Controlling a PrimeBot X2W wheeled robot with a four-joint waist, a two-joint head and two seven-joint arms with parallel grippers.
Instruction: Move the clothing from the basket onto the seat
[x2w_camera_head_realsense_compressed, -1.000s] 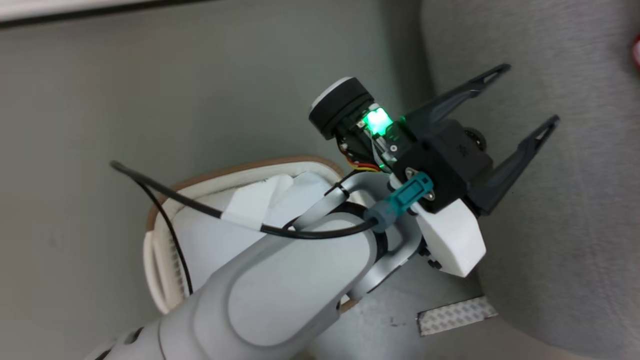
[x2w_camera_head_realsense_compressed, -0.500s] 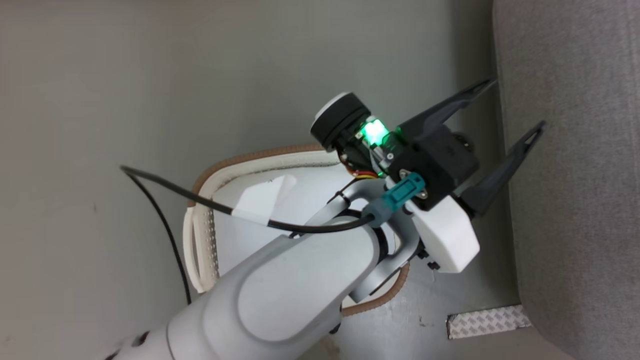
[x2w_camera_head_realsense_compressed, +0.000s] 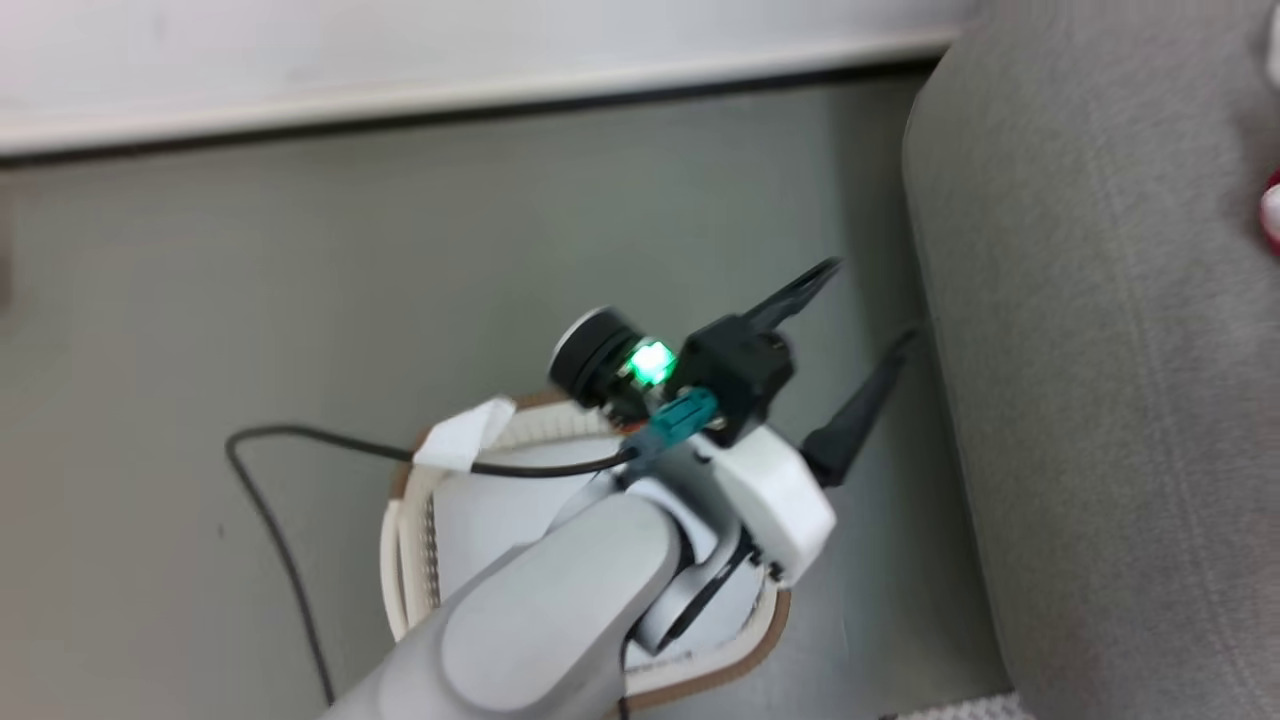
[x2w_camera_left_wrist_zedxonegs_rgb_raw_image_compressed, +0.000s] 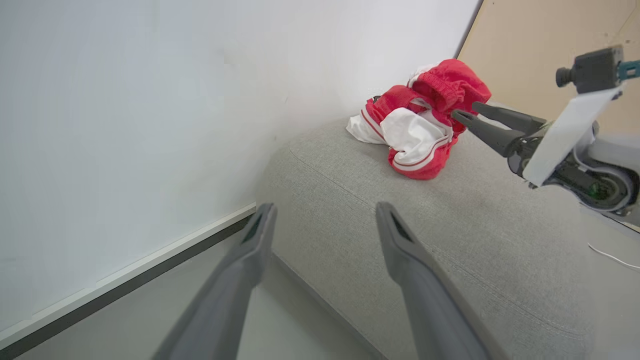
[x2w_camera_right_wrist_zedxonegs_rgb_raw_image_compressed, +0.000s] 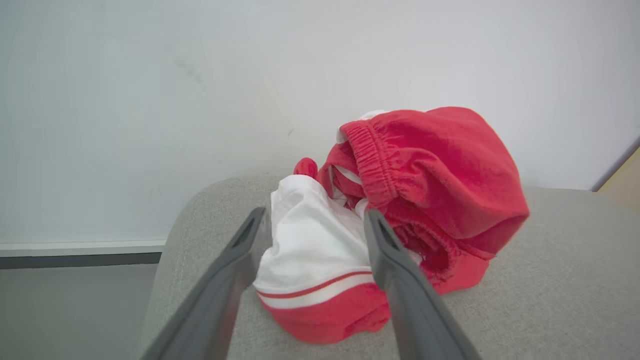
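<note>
Clothing (x2w_camera_right_wrist_zedxonegs_rgb_raw_image_compressed: 430, 165) lies in a crumpled red and white heap on the seat (x2w_camera_right_wrist_zedxonegs_rgb_raw_image_compressed: 550, 300), close to the wall (x2w_camera_right_wrist_zedxonegs_rgb_raw_image_compressed: 200, 100) behind it; an elastic red waistband sits on top and a white panel with a red stripe faces the right wrist camera. The right gripper (x2w_camera_right_wrist_zedxonegs_rgb_raw_image_compressed: 315, 214) has its two dark fingers spread wide and points straight at the heap, so the white panel shows between them. From the left wrist view the right gripper (x2w_camera_left_wrist_zedxonegs_rgb_raw_image_compressed: 467, 110) reaches in from the side with its tips at the edge of the clothing (x2w_camera_left_wrist_zedxonegs_rgb_raw_image_compressed: 420, 125); whether they touch the fabric cannot be told, and nothing is clamped between them. The left gripper (x2w_camera_left_wrist_zedxonegs_rgb_raw_image_compressed: 325, 207) is also spread wide and bare, poised over the floor beside the seat (x2w_camera_left_wrist_zedxonegs_rgb_raw_image_compressed: 450, 225). In the head view the left gripper (x2w_camera_head_realsense_compressed: 870, 300) hangs over the grey floor (x2w_camera_head_realsense_compressed: 300, 300) just beside the edge of the seat (x2w_camera_head_realsense_compressed: 1100, 400), with a green light glowing on its wrist. Below its pale forearm stands the basket (x2w_camera_head_realsense_compressed: 405, 560), brown rim and perforated cream wall partly covered by the arm, and a black cable (x2w_camera_head_realsense_compressed: 280, 540) loops past it. A sliver of red and white shows on the seat at the far right edge of that view.
</note>
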